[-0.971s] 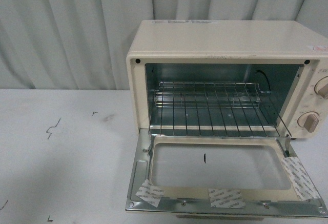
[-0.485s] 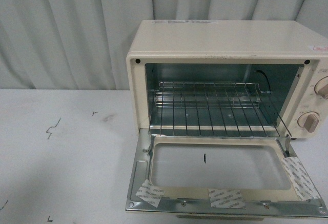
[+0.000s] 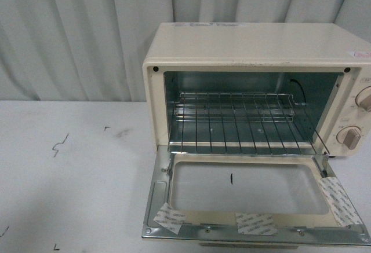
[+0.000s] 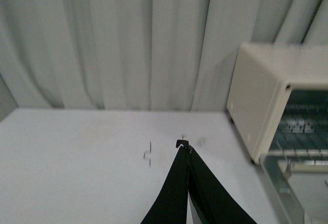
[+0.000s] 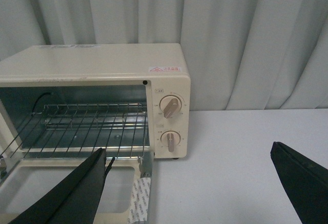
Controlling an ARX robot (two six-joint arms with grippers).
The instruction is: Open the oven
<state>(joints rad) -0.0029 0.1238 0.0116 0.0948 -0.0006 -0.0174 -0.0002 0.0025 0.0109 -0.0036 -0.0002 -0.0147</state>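
The oven [image 3: 255,47] stands on the table [image 3: 69,178], right of centre, with its door [image 3: 157,198] folded down flat and the rack [image 3: 237,123] exposed. My left claw [image 4: 183,145] is pressed closed and empty, above the table. My right claw [image 5: 188,149] is spread wide, gripping nothing, and faces the knobs [image 5: 170,107].
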